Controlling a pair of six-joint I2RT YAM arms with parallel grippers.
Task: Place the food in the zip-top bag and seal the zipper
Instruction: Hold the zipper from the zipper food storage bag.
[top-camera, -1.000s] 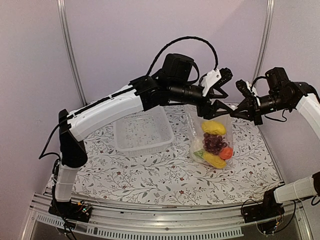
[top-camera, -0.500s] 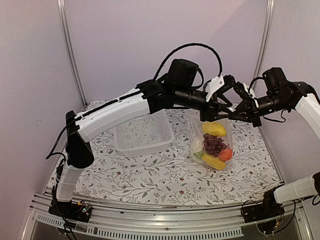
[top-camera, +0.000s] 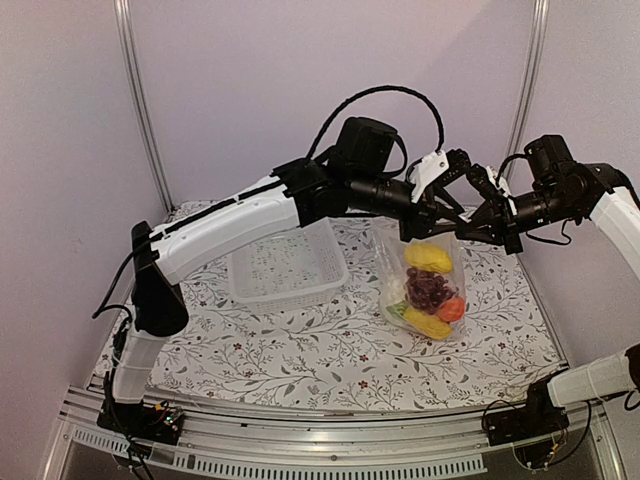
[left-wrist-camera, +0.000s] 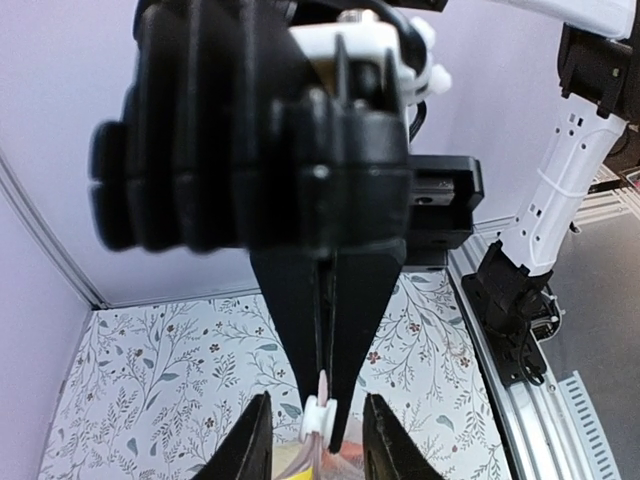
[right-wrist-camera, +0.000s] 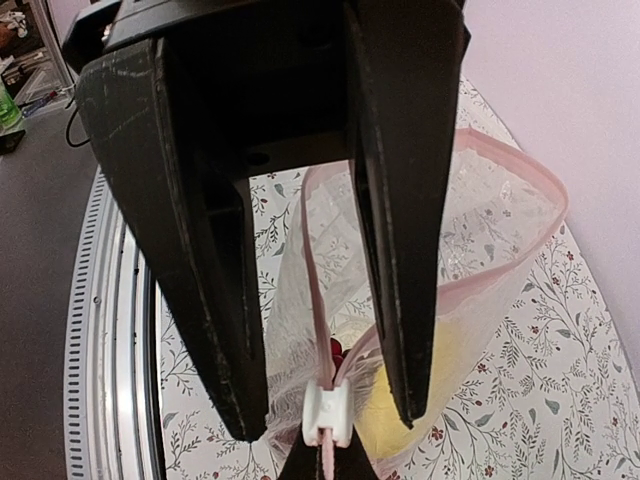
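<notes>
The bag (top-camera: 392, 268) stands upright over the far right part of the table (top-camera: 300, 355), held up by its top edge between the two arms. Whether its bottom rests on the flowered surface cannot be told.

The food is inside the bag, stacked low in it. An upper yellow piece (top-camera: 428, 256) sits on top, with the dark grapes (top-camera: 430, 288) under it. The orange tomato (top-camera: 452, 309) is at the lower right, and a lower yellow piece (top-camera: 428, 322) with a bit of green on its left lies at the bottom.

The right gripper (left-wrist-camera: 326, 390) is clenched on the bag's top edge, its two black fingers pressed together with the pinkish zipper (right-wrist-camera: 314, 300) pinched between them. In the right wrist view the zipper runs up from a small white slider (right-wrist-camera: 327, 415). Beyond that, the mouth of the bag gapes open in a wide pink-rimmed loop.

The left gripper (left-wrist-camera: 316, 440) is closing. Its fingers stand apart on either side of the slider, close to it, with a gap showing on each side, so they grasp nothing.

A white slotted basket (top-camera: 285, 265) sits at the far middle of the table, to the left of the bag and well apart from it, under the left arm.
</notes>
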